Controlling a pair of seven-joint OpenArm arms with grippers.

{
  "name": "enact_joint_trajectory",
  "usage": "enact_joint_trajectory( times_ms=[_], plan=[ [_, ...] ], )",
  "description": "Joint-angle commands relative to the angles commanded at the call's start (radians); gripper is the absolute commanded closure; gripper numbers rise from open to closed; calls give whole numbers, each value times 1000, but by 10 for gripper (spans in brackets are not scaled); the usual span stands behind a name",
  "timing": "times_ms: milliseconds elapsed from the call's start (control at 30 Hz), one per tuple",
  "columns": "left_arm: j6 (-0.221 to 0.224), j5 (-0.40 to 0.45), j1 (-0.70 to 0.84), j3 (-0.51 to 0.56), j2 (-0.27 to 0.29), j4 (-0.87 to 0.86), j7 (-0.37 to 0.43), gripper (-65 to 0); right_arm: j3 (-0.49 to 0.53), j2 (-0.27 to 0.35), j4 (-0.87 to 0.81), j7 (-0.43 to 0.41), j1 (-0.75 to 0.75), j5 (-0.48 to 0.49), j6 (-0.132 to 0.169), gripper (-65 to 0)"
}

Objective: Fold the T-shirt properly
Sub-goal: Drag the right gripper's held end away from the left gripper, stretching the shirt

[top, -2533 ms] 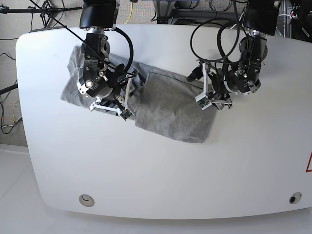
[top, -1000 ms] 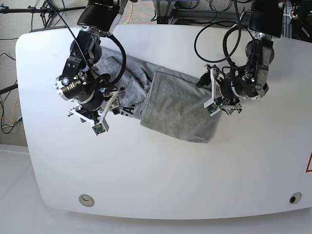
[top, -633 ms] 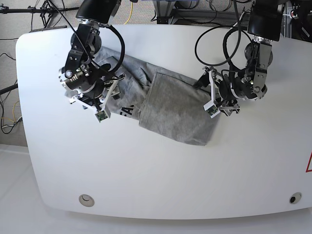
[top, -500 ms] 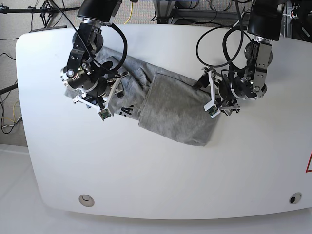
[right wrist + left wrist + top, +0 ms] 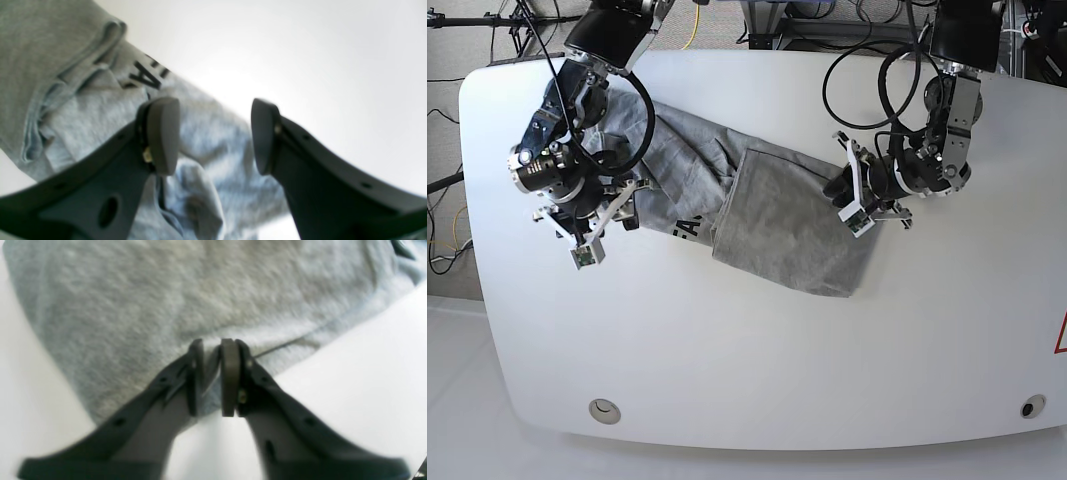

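The heather-grey T-shirt (image 5: 777, 220) lies crumpled across the middle of the white table (image 5: 727, 350), one panel folded over, with black letters (image 5: 689, 228) showing at its left part. My left gripper (image 5: 847, 196) is at the shirt's right edge. In the left wrist view it (image 5: 213, 355) is shut on a fold of the T-shirt (image 5: 133, 300). My right gripper (image 5: 587, 228) hovers by the shirt's left end. In the right wrist view it (image 5: 215, 133) is open above the T-shirt (image 5: 206, 133), with nothing between its fingers.
Bare white tabletop surrounds the shirt. Two round holes (image 5: 605, 409) (image 5: 1027, 407) sit near the front edge, and a red mark (image 5: 1061, 335) is at the right edge. Cables and stands (image 5: 727, 20) crowd the floor behind the table.
My right gripper has let the shirt's left part go and moved left and toward the front. The black letters came into view. My left gripper shifted slightly right at the right edge.
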State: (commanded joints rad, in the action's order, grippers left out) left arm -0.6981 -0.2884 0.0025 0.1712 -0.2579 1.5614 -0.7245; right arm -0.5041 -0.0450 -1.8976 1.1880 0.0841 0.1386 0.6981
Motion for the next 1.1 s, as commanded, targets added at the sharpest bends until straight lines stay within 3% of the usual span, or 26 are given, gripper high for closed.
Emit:
enact_joint_trajectory(
  times_ms=[33, 100, 233, 367, 767, 900, 1100],
  plan=[
    [0, 2, 1, 1, 8, -2, -12, -329, -10, 0, -5, 1, -2, -6, 0, -334],
    [0, 2, 10, 13, 29, -8, -25, -380, -61, 3, 6, 1, 3, -9, 0, -341],
    [0, 2, 22, 14, 46, -14, -33, -422, -98, -1, 3, 9, 1, -14, 0, -388],
    [0, 1, 32, 18, 52, -22, -36, -417, -105, -4, 8, 10, 0, -20, 0, -426],
    [0, -7, 23, 35, 27, -46, -27, -449, -88, 3, 31, 6, -78, -25, 0, -406],
    [0, -7, 22, 24, 25, -20, -14, -447, -85, -7, 26, -37, -107, -10, 0, -405],
    [0, -21, 21, 15, 27, -8, 21, -402, -101, -12, 28, -49, -104, 64, 0, -403]
  ],
)
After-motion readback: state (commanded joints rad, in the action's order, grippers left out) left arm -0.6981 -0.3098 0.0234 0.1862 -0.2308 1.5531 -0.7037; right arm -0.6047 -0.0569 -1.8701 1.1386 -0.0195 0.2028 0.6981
